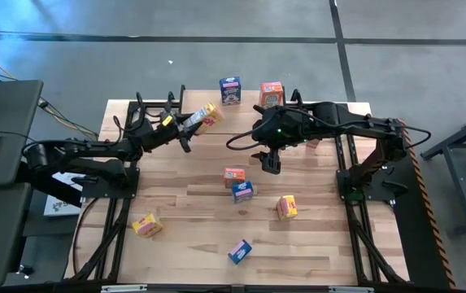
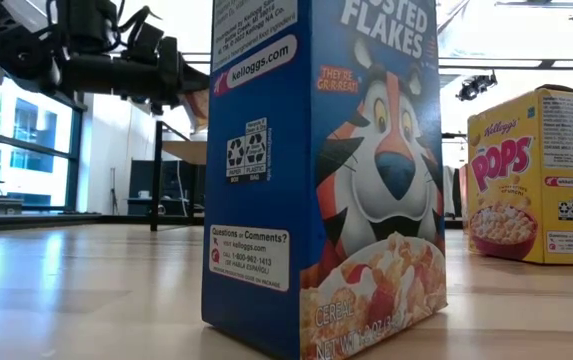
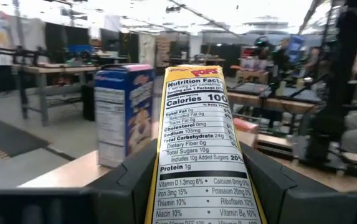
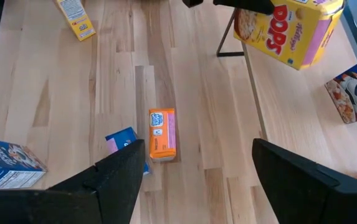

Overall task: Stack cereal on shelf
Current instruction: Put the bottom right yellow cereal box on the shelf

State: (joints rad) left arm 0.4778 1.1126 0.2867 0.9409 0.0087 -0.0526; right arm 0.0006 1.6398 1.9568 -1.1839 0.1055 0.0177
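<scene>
Left hand [image 1: 190, 122] pinches a yellow cereal box [image 1: 203, 117] over the shelf [image 1: 330, 108] at the table's [image 1: 200, 244] back edge. Approx. two boxes stand there, maybe more; six lie scattered. Right hand [image 1: 271, 161] hovers spread, empty.

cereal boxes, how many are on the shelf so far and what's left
Done: a blue cardboard cereal box and an orange cardboard cereal box stand on the light wood shelf. In hand: the left hand grips a yellow Pops cereal box beside the shelf's left end. Left: six small boxes lie scattered on the wooden table, among them the yellow box at the left. The right hand hangs open and empty above the table.
</scene>
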